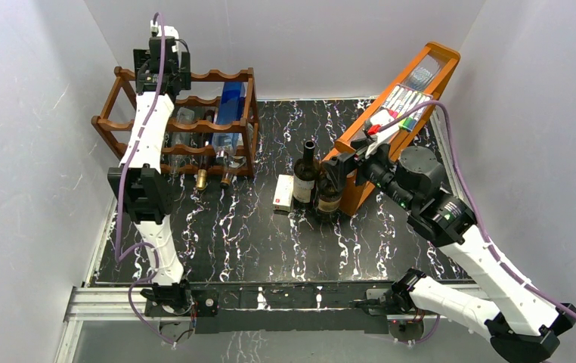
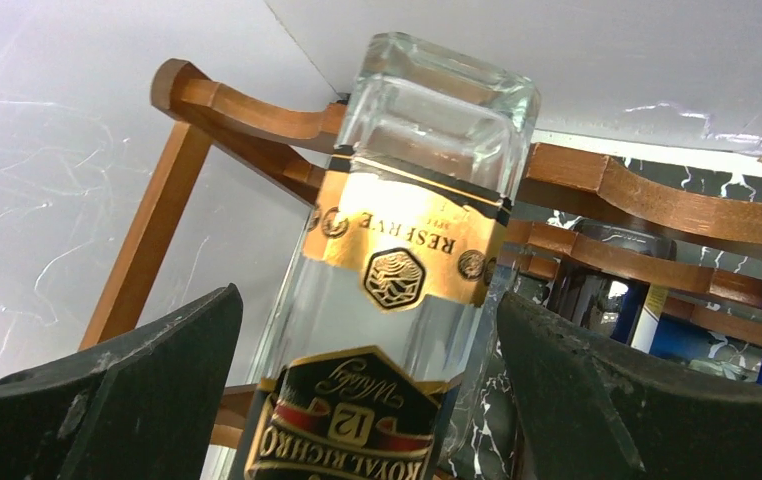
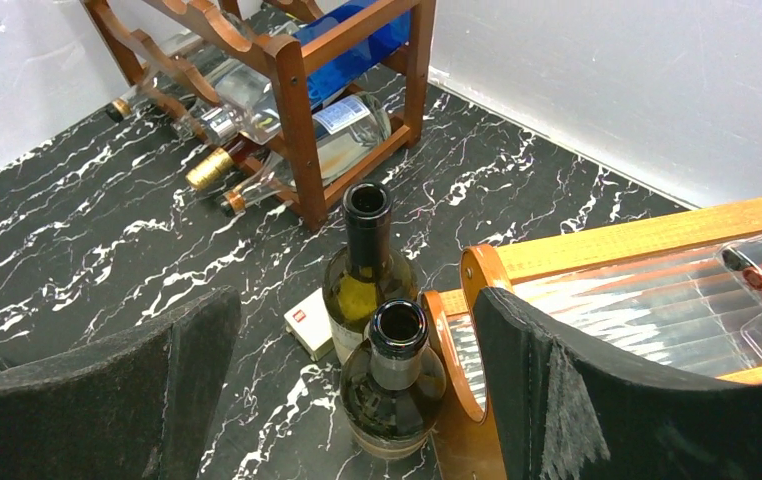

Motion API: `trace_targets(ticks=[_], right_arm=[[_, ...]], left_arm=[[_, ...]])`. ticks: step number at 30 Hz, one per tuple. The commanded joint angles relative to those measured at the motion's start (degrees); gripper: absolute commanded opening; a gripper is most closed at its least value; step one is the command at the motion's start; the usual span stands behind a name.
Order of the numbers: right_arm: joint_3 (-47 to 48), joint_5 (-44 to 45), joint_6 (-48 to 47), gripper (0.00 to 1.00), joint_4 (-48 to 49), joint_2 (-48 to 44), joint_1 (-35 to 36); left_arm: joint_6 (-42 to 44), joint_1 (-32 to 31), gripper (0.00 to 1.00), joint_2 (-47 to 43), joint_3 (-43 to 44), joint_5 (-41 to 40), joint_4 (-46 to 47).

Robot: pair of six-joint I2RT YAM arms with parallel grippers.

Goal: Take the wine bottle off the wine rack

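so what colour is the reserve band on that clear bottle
The band is gold, edged in black; left wrist view shows it best.

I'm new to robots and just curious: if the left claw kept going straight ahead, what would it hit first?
Most likely the clear bottle with the gold label, lying in the wine rack: it sits right between the open fingers of the left gripper. How close, I can't tell.

Enclosure: plain white panels form the left wall (image 1: 20,151), back wall (image 1: 308,45) and right wall (image 1: 542,113). Work surface: black marble-pattern tabletop (image 1: 255,242) with white veins, occupying the frame centre. An aluminium rail (image 1: 103,302) runs along the lower edge. Lighting is even.
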Motion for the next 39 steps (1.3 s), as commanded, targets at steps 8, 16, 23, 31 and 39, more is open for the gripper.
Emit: trace_targets(ticks=[8, 16, 23, 31, 39], right_arm=[[2.76, -0.65, -0.64, 0.98, 1.75, -1.46, -0.28], [2.18, -1.05, -0.30, 0.98, 2.84, -1.29, -0.21], [1.89, -1.77, 0.19, 0.98, 3.39, -0.94, -0.29], [2.32, -2.72, 0.48, 0.98, 3.94, 0.02, -0.24], [2.15, -3.31, 0.83, 0.98, 4.38, -0.06, -0.26]], left_arm=[[1.35, 1.93, 0.98, 3.03, 4.60, 1.99, 1.05], [1.08, 2.33, 0.83, 4.07, 4.76, 3.27, 0.72], [1.43, 2.33, 0.59, 2.89, 4.30, 3.52, 0.15], [0.79, 2.34, 0.39, -0.85, 5.05, 4.38, 0.06], [-0.91, 2.29, 0.18, -4.82, 4.16, 4.33, -0.77]])
